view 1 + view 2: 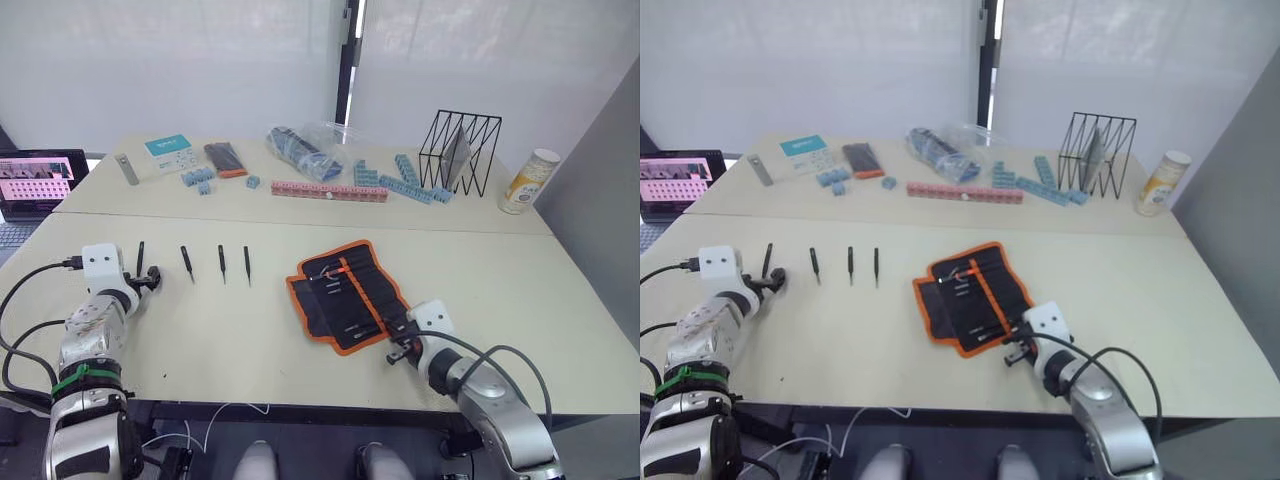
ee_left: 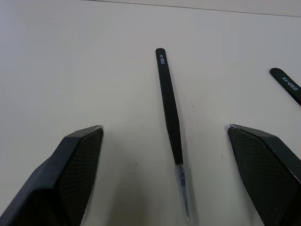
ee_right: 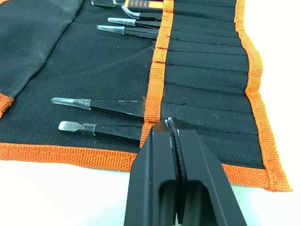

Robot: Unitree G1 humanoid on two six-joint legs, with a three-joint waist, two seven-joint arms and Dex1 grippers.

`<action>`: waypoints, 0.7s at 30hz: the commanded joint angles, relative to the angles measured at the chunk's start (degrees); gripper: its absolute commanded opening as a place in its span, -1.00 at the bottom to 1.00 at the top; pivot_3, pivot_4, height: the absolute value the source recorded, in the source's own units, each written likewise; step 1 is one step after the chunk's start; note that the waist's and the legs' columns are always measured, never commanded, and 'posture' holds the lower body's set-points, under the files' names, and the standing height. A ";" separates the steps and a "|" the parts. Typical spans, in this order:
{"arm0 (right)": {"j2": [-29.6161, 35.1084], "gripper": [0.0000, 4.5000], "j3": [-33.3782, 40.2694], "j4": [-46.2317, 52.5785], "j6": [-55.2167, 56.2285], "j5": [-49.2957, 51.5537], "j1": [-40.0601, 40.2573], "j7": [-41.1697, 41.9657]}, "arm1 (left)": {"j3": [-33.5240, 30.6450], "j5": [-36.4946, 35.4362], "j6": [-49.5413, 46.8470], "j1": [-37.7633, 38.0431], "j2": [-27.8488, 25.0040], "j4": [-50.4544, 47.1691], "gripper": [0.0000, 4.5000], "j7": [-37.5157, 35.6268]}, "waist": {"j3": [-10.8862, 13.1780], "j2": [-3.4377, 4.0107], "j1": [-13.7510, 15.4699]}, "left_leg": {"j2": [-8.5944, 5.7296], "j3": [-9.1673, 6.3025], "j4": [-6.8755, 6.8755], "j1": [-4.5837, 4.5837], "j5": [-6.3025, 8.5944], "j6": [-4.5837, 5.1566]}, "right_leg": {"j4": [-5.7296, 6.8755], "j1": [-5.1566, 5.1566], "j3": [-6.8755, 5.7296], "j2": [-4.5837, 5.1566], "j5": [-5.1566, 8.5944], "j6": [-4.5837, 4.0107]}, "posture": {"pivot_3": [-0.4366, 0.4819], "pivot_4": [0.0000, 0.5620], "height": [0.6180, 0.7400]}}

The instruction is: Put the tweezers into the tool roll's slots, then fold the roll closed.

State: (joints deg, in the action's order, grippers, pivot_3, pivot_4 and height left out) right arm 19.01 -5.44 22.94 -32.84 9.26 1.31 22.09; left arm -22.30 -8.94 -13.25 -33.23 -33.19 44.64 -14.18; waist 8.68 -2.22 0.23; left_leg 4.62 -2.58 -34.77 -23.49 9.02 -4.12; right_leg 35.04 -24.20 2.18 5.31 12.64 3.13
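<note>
Several slim black tweezers lie in a row on the near table. The leftmost tweezers [image 2: 170, 117] lie between the fingers of my left gripper [image 2: 163, 128], which is open and touches nothing. Another pair [image 1: 187, 262] lies just to its right. The tool roll [image 1: 345, 295] lies unrolled, black with orange edging. Its slots [image 3: 207, 61] hold several tools whose tips stick out. My right gripper [image 3: 169, 123] is shut, with its tips at the orange band near the roll's near edge.
The far table holds a grey metal bar [image 1: 126, 168], a small black-and-orange case [image 1: 224, 159], blue blocks [image 1: 197, 179], a pink strip [image 1: 328, 191], a plastic bag [image 1: 305, 148], a black wire rack [image 1: 460, 150] and a can [image 1: 528, 182]. A laptop [image 1: 38, 182] sits far left.
</note>
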 commanded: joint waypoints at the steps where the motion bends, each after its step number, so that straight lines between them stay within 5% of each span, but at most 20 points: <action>1: -0.34 -1.00 -1.06 -0.32 -1.35 -0.02 -0.14 -0.17 | 2.05 0.86 1.08 -0.07 0.67 3.75 0.63 -0.80 | -0.02 0.03 -0.01 | 0.00 0.00 0.02 0.01 0.00 0.00 | 0.00 -0.01 0.00 0.00 0.00 0.00 | -0.05 -0.47 0.69; 12: -0.40 -1.00 -1.38 -0.44 -1.57 0.10 -0.79 -0.48 | 2.41 -0.08 2.08 -0.53 -0.08 5.87 -0.99 -1.45 | -0.03 0.09 -0.32 | 0.00 0.01 0.05 0.04 0.00 0.00 | 0.00 0.01 0.00 0.00 0.00 0.00 | -0.05 -0.47 0.69; 21: -0.37 -1.00 -1.77 -0.71 -1.50 0.00 -1.09 -0.39 | 1.33 -0.77 4.53 0.62 -2.59 0.49 -0.99 -2.00 | -0.01 0.15 -0.80 | 0.01 0.03 0.10 0.01 0.00 0.00 | -0.02 -0.02 0.00 0.01 0.00 0.00 | -0.05 -0.47 0.69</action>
State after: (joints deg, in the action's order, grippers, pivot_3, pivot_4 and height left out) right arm 18.63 -6.34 22.92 -33.75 9.27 0.09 21.20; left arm -20.61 -9.26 -8.63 -33.33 -34.43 47.29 -15.65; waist 8.68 -2.07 -0.57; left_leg 4.63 -2.54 -34.67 -23.54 9.02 -4.12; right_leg 35.02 -24.22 2.19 5.32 12.64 3.13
